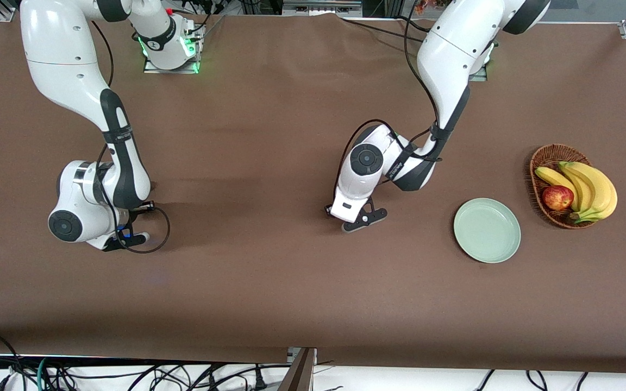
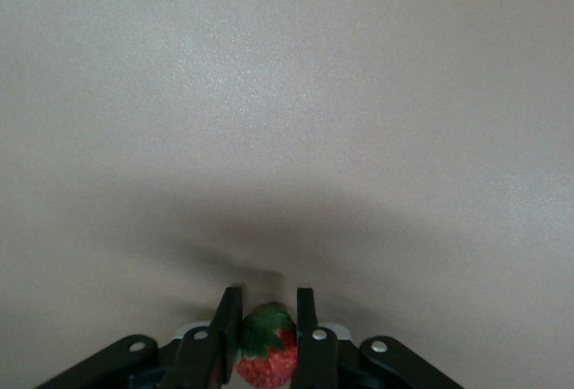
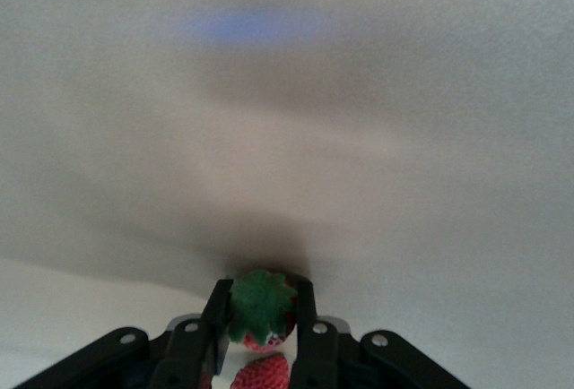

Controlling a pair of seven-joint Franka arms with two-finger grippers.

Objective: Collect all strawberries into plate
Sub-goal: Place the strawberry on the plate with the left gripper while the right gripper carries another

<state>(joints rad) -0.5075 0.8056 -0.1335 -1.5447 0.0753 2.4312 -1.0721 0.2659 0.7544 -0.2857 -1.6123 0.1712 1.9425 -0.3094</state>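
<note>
My left gripper is low over the middle of the table. In the left wrist view it is shut on a red strawberry with a green top. My right gripper is low at the right arm's end of the table. In the right wrist view it is shut on a strawberry, and a second strawberry lies just beside it, under the hand. No strawberry shows in the front view. The pale green plate stands empty toward the left arm's end.
A brown wicker basket with bananas and a red apple stands beside the plate, closer to the table's end. Cables hang along the table's edge nearest the front camera.
</note>
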